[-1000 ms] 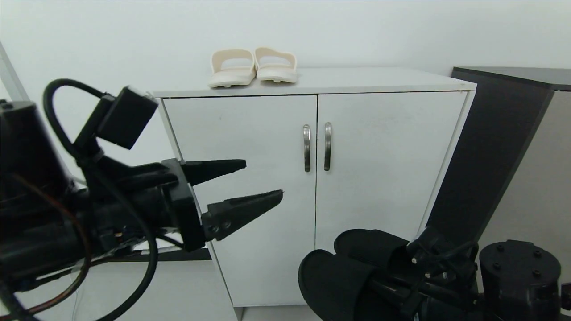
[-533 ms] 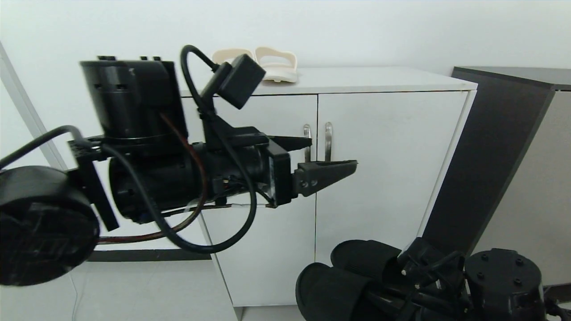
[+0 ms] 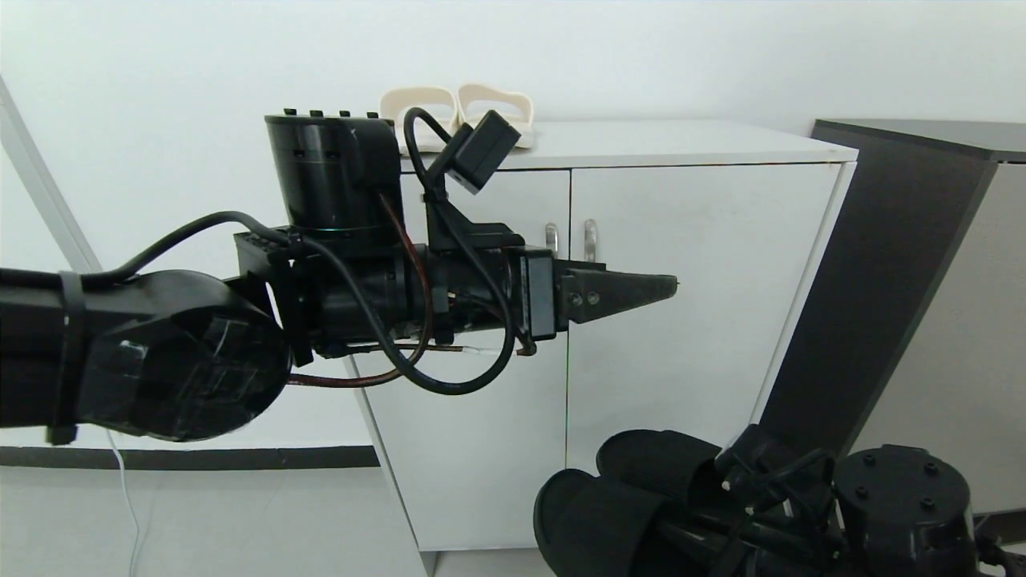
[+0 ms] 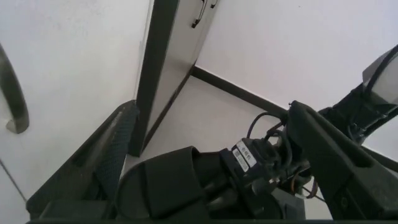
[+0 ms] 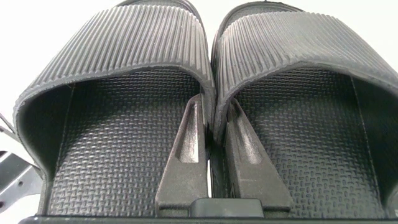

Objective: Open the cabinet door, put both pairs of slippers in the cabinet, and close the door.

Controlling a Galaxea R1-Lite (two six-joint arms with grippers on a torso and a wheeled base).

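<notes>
In the head view the left gripper [image 3: 669, 282] is raised in front of the white cabinet [image 3: 689, 264], turned side-on so that its two fingers overlap. The pair of metal handles [image 3: 590, 232] sits just behind the base of the jaws and partly hidden by them. This looks like the approach for catching a handle, since both doors are shut and nothing can go in until one swings out. The cream slippers [image 3: 489, 112] rest on the cabinet top, above and behind the jaws, waiting their turn. Well below the left jaws, the black slippers [image 3: 633, 489] are carried by the right gripper [image 3: 725, 481], probably parked low so the door's swing stays free.

In the left wrist view the left jaws are spread wide with nothing between them, which suits closing around a bar. One handle [image 4: 12, 93] lies outside the jaws, beyond one finger [image 4: 106, 162]; which door it belongs to cannot be told. Between the spread fingers, farther off, the black slippers appear with the dark cabinet [image 4: 161, 74] beyond them.

In the right wrist view the right jaws are clenched, one finger [image 5: 186, 155] inside each slipper. They pinch the two adjoining inner walls together, so a single grip carries the whole pair. The straps arch just beyond the fingertips.
</notes>
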